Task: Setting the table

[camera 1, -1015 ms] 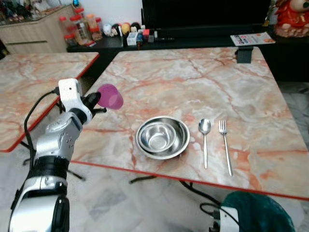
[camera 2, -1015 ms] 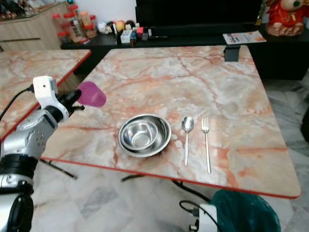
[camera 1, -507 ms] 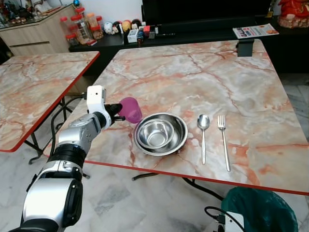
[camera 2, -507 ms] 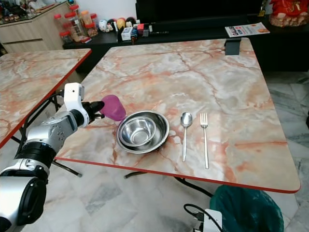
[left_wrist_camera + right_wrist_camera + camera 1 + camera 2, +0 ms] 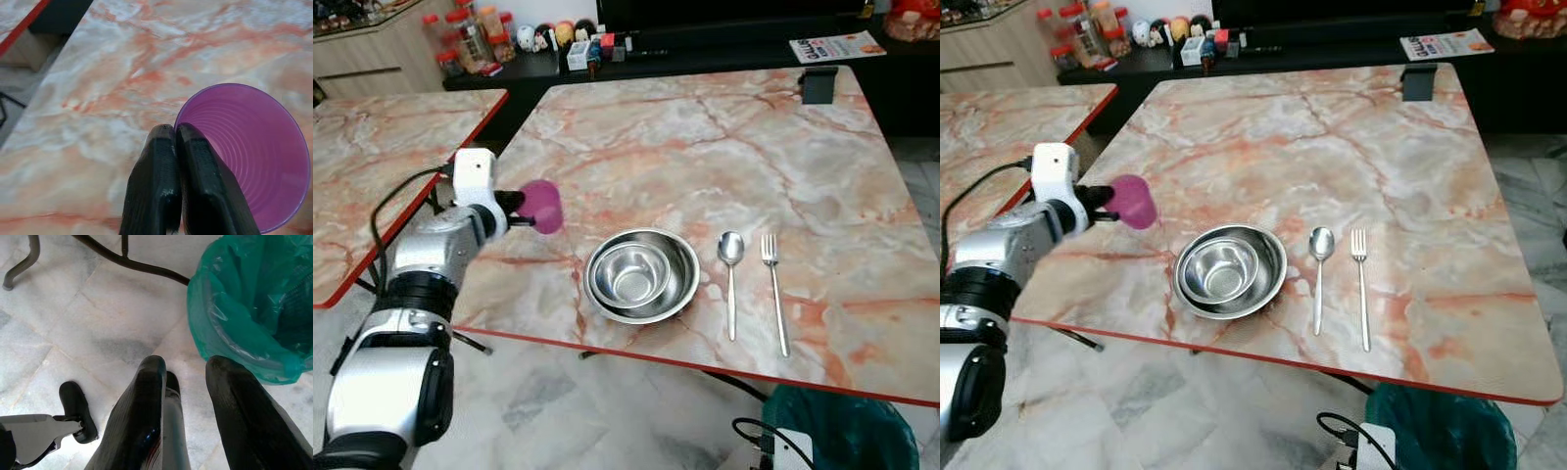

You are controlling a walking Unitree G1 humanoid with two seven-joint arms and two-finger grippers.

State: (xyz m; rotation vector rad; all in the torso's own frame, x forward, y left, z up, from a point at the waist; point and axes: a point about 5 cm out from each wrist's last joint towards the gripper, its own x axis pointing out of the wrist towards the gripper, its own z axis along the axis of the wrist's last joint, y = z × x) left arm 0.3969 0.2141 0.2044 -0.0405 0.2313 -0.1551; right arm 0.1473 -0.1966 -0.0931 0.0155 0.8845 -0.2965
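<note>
My left gripper (image 5: 519, 207) is shut on the rim of a purple plastic cup (image 5: 543, 206), holding it tipped on its side above the left part of the marble table (image 5: 724, 147). In the left wrist view the two fingers (image 5: 161, 161) pinch the cup's rim (image 5: 183, 110), and the cup's inside (image 5: 249, 156) is bare. A steel bowl (image 5: 641, 276) stands to the right of the cup near the table's front edge. A spoon (image 5: 730, 279) and a fork (image 5: 771, 294) lie side by side right of the bowl. My right gripper (image 5: 186, 363) hangs open over the floor.
A second marble table (image 5: 372, 166) stands to the left across a narrow gap. A black stand (image 5: 819, 84) sits at the far table edge. A green-lined bin (image 5: 832, 431) is on the floor at front right. Jars (image 5: 470, 34) and a magazine (image 5: 827, 46) sit on the dark cabinet behind.
The left gripper carried the cup close to the bowl's left rim half a second ago, then drew it back to the left. The camera view has shifted slightly.
</note>
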